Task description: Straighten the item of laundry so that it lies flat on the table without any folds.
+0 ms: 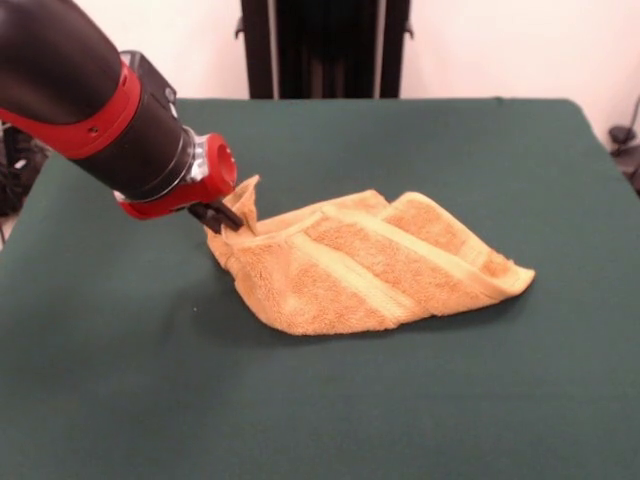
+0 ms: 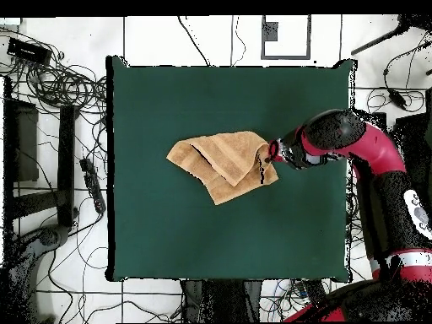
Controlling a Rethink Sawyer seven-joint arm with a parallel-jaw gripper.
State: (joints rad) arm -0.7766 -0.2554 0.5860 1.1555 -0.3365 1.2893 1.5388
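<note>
The golden-orange towel [image 1: 370,265] lies folded over itself near the middle of the dark green table [image 1: 150,400], with pale woven bands running across it. Its left corner stands up off the cloth. My gripper [image 1: 228,215] is at that raised corner and is shut on it, low over the table. In the overhead view the towel [image 2: 221,162] is a crumpled, layered shape and the gripper [image 2: 272,153] is at its right edge. The table [image 2: 169,236] spreads wide around it. No white tag shows.
My red and black arm [image 2: 371,148] reaches in from the table's right side in the overhead view. The black pedestal [image 1: 325,48] stands behind the far edge. Cables [image 2: 59,84] lie on the floor beside the table.
</note>
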